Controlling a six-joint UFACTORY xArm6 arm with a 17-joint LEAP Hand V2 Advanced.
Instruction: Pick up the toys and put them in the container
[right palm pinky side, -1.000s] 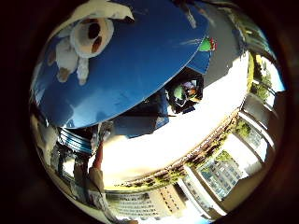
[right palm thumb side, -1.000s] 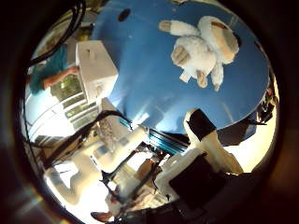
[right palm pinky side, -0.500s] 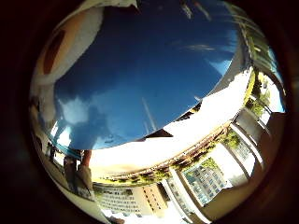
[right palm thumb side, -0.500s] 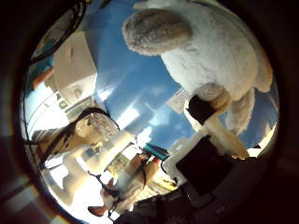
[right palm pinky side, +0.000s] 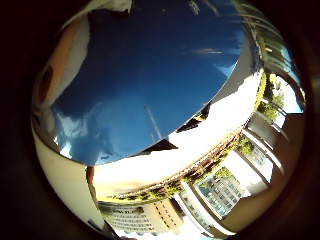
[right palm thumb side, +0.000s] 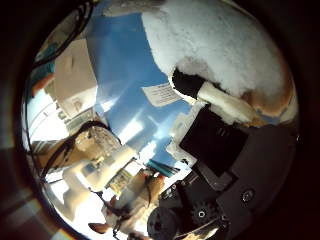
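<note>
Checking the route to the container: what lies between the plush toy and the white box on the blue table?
In the thumb-side view, only bare blue table separates the plush toy from the white box; the paper tag lies beside the toy.

My hand is low over the blue table, one fingertip touching white plush; I can't judge its curl.

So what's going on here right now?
The robot's hand is right over a white plush toy lying on a blue table. The toy fills much of the thumb-side palm view, so it is close to the palm, and one finger reaches to its fur. A whitish box sits on the same table, apart from the toy. Nothing looks lifted yet.
</note>
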